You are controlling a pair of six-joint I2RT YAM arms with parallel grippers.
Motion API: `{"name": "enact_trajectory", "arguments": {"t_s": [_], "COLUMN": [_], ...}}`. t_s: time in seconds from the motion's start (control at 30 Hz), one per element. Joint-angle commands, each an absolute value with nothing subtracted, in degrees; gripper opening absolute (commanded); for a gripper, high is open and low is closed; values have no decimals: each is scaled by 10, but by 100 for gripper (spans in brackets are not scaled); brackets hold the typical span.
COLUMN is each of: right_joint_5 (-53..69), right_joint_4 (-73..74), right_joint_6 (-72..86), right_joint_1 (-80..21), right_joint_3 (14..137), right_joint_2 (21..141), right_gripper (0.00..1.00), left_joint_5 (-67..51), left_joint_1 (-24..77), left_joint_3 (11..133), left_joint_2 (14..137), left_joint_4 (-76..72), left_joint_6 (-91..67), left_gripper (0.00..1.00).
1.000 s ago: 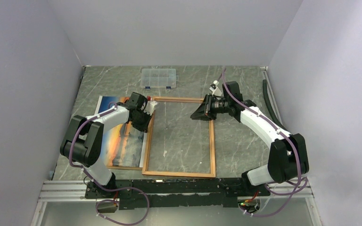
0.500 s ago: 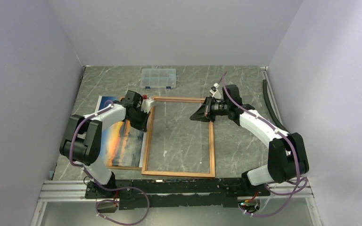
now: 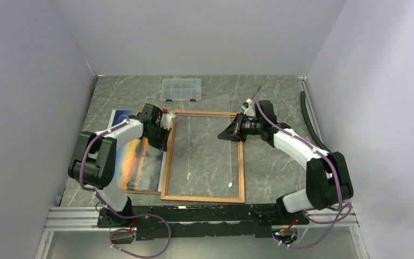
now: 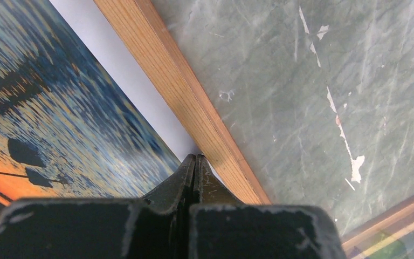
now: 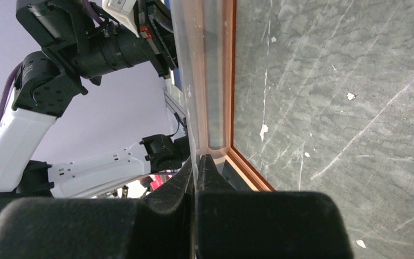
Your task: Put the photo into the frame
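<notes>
My right end effector [image 5: 199,158] clamped on a clear sheet, left end effector [image 4: 195,157] closed, tips touching the frame's left rail, the photo [image 3: 140,164] flat on the table [image 3: 280,97], just beside that rail

Both arms reach forward, low; left gripper [image 4: 195,157] fingers pressed together, right gripper [image 5: 198,157] pinching a clear sheet.

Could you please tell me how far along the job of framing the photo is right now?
Nothing looks finished yet. The photo lies picture side up on the table, beside the left rail of the frame, not inside it. In hand: the right gripper is shut on the edge of a clear sheet, and the left gripper, shut, sits at the left rail. Left to do: getting the photo into the frame.
</notes>
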State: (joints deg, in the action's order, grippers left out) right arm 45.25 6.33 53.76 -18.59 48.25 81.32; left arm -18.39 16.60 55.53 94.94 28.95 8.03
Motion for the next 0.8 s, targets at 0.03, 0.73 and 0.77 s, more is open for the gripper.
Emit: {"name": "enact_trajectory", "arguments": {"t_s": [0.03,0.73,0.77], "right_joint_5": [423,348,344], "right_joint_4": [35,118,122], "right_joint_6": [536,449,447], "right_joint_1": [-191,-189,-189], "right_joint_3": [476,473,472], "right_joint_2": [811,828,829], "right_gripper": [0,0,0], "left_joint_5": [-216,-235,-234], "left_joint_1": [169,170,170], "left_joint_3": [553,578,575], "left_joint_2": [960,972,969], "left_joint_4": [282,295,292], "left_joint_6": [94,96,95], "left_gripper": [3,3,3]}}
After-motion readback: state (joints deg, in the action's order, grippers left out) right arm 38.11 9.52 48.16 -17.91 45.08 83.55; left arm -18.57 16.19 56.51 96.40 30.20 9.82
